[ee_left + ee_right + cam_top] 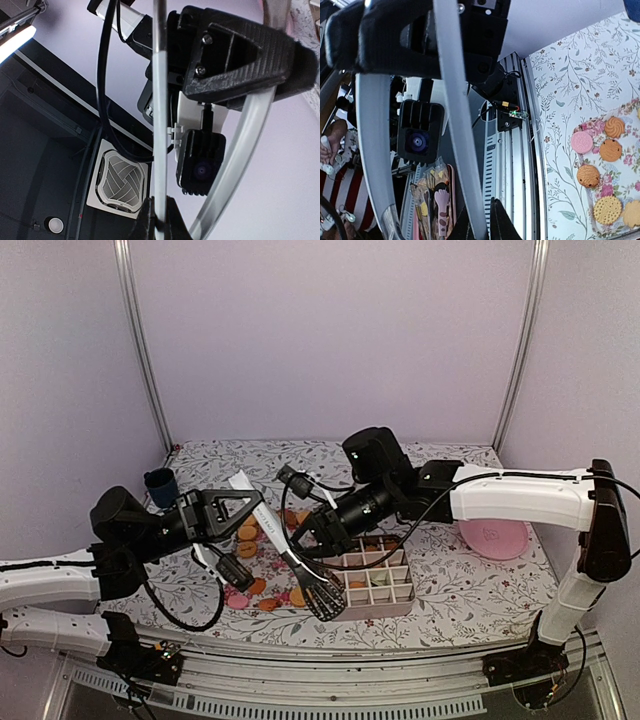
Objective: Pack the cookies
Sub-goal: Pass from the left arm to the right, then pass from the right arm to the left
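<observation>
One blue cup (160,485) sat far left. Left gripper (156,220) was pinched tight on one arm of the single pair of tongs (322,598). Right gripper (481,220) clamped the same tongs. Cookies (588,175) lay loose on one flowered tray (626,165) between the arms; right wrist view showed six, five orange-tan and one pink. One divided box (385,608) stood right of them, some cookies inside, count unclear. One pink plate (495,538) sat far right.

Bright, even light (near wrist foregrounds blurred)
</observation>
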`<state>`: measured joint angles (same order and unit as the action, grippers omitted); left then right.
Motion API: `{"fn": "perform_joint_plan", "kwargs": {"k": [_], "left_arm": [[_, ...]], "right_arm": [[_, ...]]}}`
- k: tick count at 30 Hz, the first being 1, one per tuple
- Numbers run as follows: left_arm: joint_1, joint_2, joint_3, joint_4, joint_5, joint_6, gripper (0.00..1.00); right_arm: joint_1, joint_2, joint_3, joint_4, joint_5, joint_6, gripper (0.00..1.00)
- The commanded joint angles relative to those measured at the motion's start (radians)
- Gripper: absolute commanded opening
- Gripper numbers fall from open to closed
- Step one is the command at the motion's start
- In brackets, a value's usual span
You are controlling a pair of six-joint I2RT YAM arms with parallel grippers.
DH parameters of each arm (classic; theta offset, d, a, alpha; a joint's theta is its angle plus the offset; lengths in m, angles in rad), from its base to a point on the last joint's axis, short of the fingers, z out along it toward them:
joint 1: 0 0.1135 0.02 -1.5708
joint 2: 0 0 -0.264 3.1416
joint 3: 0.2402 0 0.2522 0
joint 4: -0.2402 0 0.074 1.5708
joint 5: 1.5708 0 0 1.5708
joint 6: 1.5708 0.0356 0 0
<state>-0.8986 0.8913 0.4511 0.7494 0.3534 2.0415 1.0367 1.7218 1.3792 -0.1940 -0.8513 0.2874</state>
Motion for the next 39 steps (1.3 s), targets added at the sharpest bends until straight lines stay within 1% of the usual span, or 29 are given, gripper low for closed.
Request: {"fn": "perform_joint_plan", "kwargs": {"k": [1,5,6,7,8,9,10,11,13,15,16,18,19,22,24,25,27,29,30,32,34,36,39], "left_arm": [[-0.015,0.010,0.056,0.080,-0.022,-0.010,0.00],[-0.015,0.009,0.047,0.082,-0.031,-0.002,0.00],[-0.016,0.009,0.039,0.083,-0.041,-0.001,0.10],[-0.015,0.008,0.029,0.083,-0.052,-0.002,0.31],[-0.015,0.008,0.021,0.076,-0.073,-0.004,0.57],[-0.016,0.007,0.014,0.062,-0.096,-0.003,0.78],[-0.015,0.008,0.005,0.056,-0.120,-0.010,0.95],[-0.016,0.006,0.001,0.045,-0.153,-0.025,0.99],[-0.016,0.005,0.002,-0.010,-0.234,-0.061,0.99],[-0.016,-0.003,0.020,-0.074,-0.320,-0.161,0.99],[-0.016,-0.009,0.045,-0.156,-0.367,-0.238,0.99],[-0.019,-0.021,0.118,-0.336,-0.453,-0.429,0.99],[-0.016,-0.021,0.167,-0.462,-0.483,-0.581,0.99],[-0.012,0.020,0.339,-0.812,-0.514,-0.937,0.99],[0.005,0.068,0.492,-1.052,-0.428,-1.168,0.99],[0.021,0.093,0.556,-1.150,-0.352,-1.273,0.99],[0.064,0.143,0.658,-1.311,-0.159,-1.429,0.99],[0.103,0.193,0.734,-1.429,0.095,-1.544,0.99],[0.118,0.214,0.762,-1.469,0.186,-1.593,0.99],[0.137,0.247,0.791,-1.511,0.357,-1.671,0.96],[0.144,0.263,0.794,-1.509,0.480,-1.733,0.94],[0.149,0.261,0.786,-1.477,0.555,-1.783,0.90],[0.155,0.257,0.777,-1.470,0.604,-1.800,0.82]], "right_arm": [[0.005,0.011,0.004,0.020,0.075,0.017,0.10],[0.003,0.004,-0.008,0.029,0.141,0.032,0.00],[0.003,0.000,-0.006,0.031,0.165,0.036,0.00],[0.003,-0.007,-0.002,0.031,0.193,0.038,0.00],[0.003,-0.015,0.004,0.033,0.225,0.041,0.00],[0.003,-0.026,0.008,0.034,0.262,0.041,0.00],[0.003,-0.040,0.010,0.035,0.325,0.042,0.00],[0.003,-0.057,0.007,0.040,0.360,0.042,0.00],[0.003,-0.098,-0.008,0.052,0.494,0.039,0.00],[0.003,-0.153,-0.036,0.077,0.614,0.035,0.00],[0.003,-0.183,-0.055,0.096,0.677,0.031,0.00],[0.003,-0.249,-0.113,0.149,0.795,0.029,0.00],[0.004,-0.284,-0.141,0.179,0.844,0.024,0.00],[0.003,-0.379,-0.250,0.281,0.975,0.022,0.00],[0.005,-0.433,-0.311,0.361,1.023,0.023,0.00],[0.005,-0.449,-0.333,0.405,1.036,0.023,0.00],[0.010,-0.457,-0.360,0.460,1.052,0.022,0.00],[0.023,-0.445,-0.360,0.497,1.066,0.011,0.00],[0.035,-0.434,-0.353,0.513,1.072,-0.004,0.00],[0.056,-0.410,-0.339,0.550,1.075,-0.028,0.00],[0.074,-0.386,-0.326,0.587,1.080,-0.046,0.00],[0.098,-0.373,-0.327,0.648,1.083,-0.064,0.00],[0.115,-0.348,-0.319,0.724,1.058,-0.084,0.00]]}}
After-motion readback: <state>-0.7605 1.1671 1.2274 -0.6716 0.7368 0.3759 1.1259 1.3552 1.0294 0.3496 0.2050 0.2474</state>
